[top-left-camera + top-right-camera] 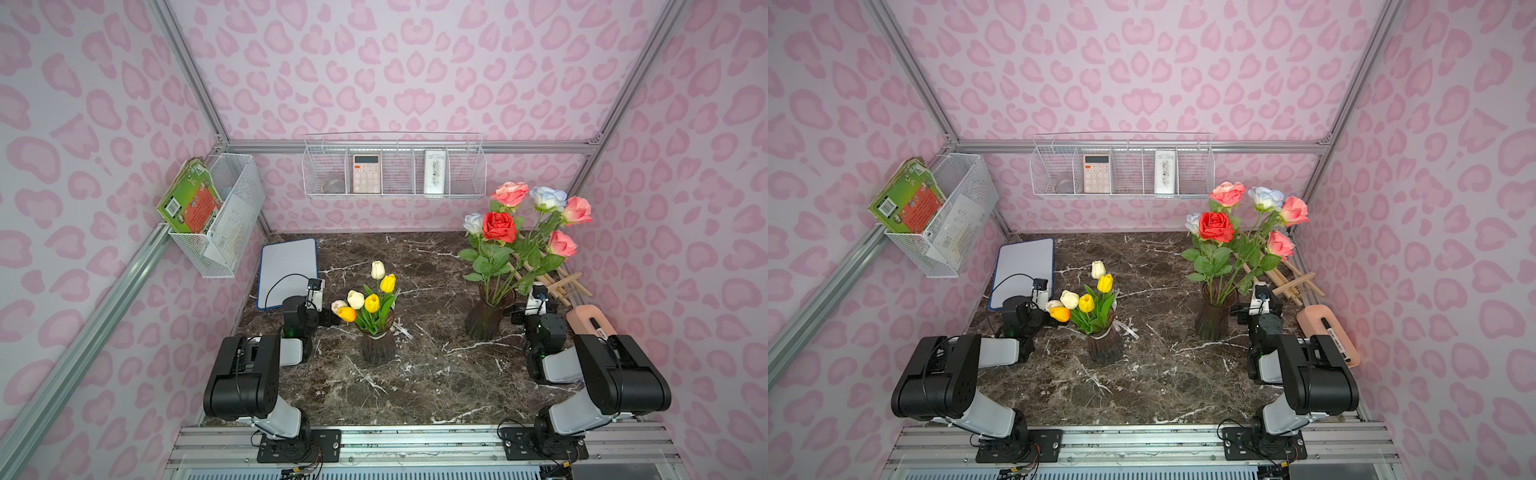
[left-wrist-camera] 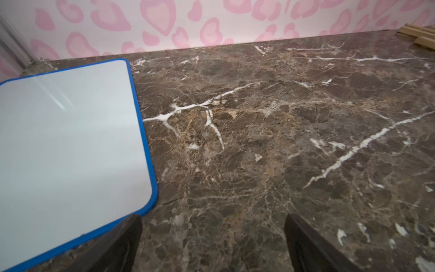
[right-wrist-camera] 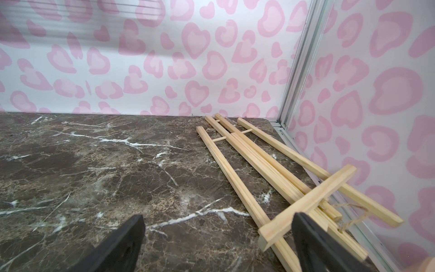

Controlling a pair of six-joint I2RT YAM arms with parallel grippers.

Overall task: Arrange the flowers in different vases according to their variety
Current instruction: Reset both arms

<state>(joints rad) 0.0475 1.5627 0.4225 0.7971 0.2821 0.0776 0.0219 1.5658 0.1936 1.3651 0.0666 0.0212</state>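
Yellow, white and orange tulips stand in a ribbed dark glass vase at the table's middle left. Pink, red and white-blue roses fill a second dark vase at the right. My left gripper is open over bare marble, left of the tulip vase, with nothing between its fingers. My right gripper is open too, just right of the rose vase, one finger in front of a wooden easel. No flower or vase shows in either wrist view.
A blue-rimmed whiteboard lies at the back left. The folded wooden easel lies along the right wall. A pink case with a marker sits behind the right arm. White wire baskets hang on the walls.
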